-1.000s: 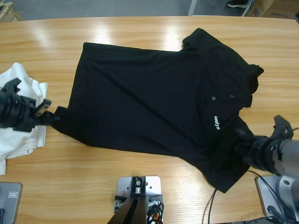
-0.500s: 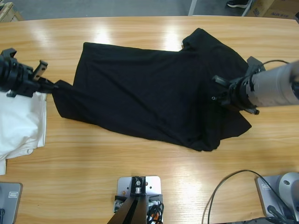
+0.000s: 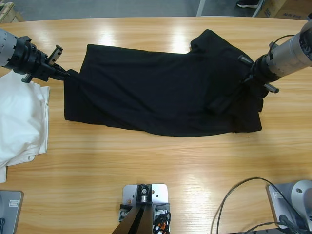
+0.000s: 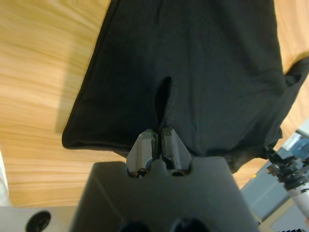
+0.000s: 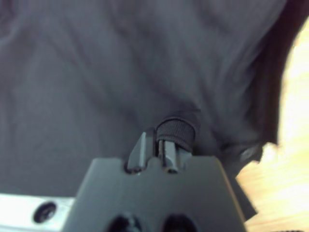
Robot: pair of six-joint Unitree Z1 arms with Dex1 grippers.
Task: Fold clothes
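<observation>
A black polo shirt (image 3: 156, 92) lies across the middle of the wooden table, its near half folded up over the far half. My left gripper (image 3: 63, 74) is at the shirt's left end, shut on a pinch of the black fabric (image 4: 164, 104). At the right end my right gripper (image 3: 248, 77) is shut on a ribbed black edge of the shirt (image 5: 175, 129). White clothes (image 3: 22, 122) lie folded at the table's left edge, beside the left arm.
The table's near edge (image 3: 195, 195) is bare wood in front of the shirt. A black cable (image 3: 229, 200) loops at the lower right. Boxes and a floor strip show beyond the far edge.
Both grippers have carried the shirt's near edge away from the camera, folding the lower half over the upper half. The white logo and buttons are now covered.
</observation>
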